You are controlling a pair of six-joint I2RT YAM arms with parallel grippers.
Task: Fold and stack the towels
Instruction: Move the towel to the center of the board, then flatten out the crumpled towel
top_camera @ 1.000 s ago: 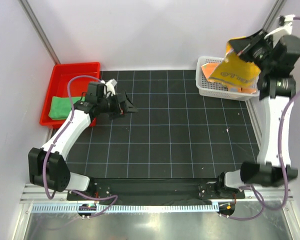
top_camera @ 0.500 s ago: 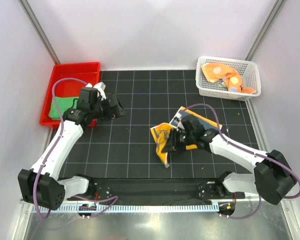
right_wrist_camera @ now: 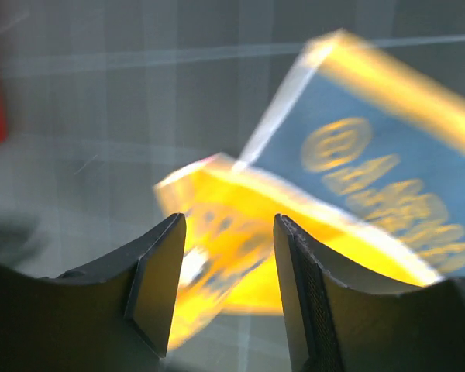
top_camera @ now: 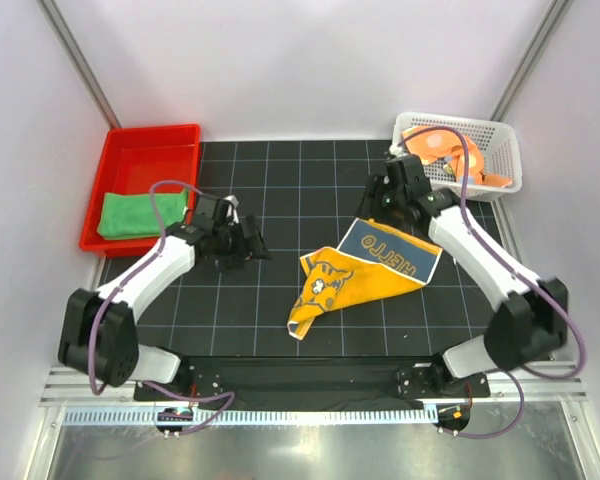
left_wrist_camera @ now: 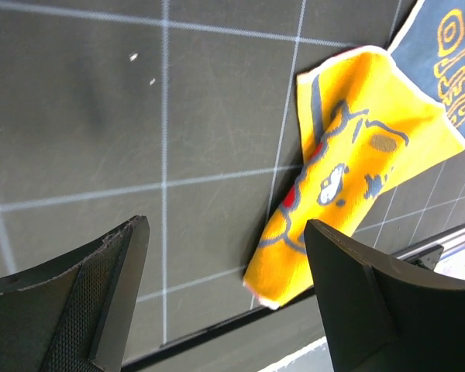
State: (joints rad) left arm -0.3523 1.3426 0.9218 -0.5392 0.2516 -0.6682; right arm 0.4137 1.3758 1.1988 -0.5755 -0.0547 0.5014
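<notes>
the yellow-orange hello towel point(top_camera: 365, 268) lies rumpled near the middle of the black gridded mat point(top_camera: 230, 320), with its dark lettered band toward the right arm and one corner folded over toward the near edge, showing a cartoon print

the right gripper point(top_camera: 382, 205) hovers over the towel's far edge, jaws apart with nothing between them; its wrist view is blurred

the left gripper point(top_camera: 252, 246) sits low to the towel's left, apart from it, jaws wide and empty

the green towel point(top_camera: 140, 213) lies folded in the red tray point(top_camera: 150, 133), and the polka-dot towel point(top_camera: 435, 148) is bunched in the white basket point(top_camera: 460, 184)
</notes>
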